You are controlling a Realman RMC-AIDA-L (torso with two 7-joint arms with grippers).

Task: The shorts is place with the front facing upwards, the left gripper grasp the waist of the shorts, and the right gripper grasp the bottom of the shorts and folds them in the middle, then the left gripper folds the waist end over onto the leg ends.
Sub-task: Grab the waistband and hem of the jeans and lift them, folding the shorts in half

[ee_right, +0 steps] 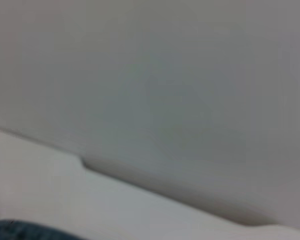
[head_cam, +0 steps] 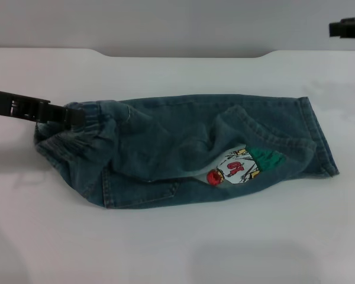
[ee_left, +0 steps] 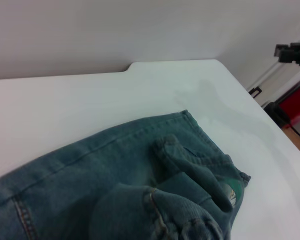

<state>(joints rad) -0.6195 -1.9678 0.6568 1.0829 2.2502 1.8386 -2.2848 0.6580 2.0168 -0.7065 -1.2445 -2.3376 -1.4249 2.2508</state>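
The blue-green denim shorts lie folded lengthwise on the white table. Their gathered waist is on the left and the leg ends on the right. A colourful cartoon patch shows on the upper layer. My left gripper reaches in from the left on its black bar and is shut on the waist, which bunches around it. The left wrist view looks along the shorts to the hems. My right gripper hangs high at the far right, away from the cloth.
A pale wall rises behind the table's far edge, which has a shallow notch. Beyond the table's right side the left wrist view shows a red object on the floor. A sliver of denim shows in the right wrist view.
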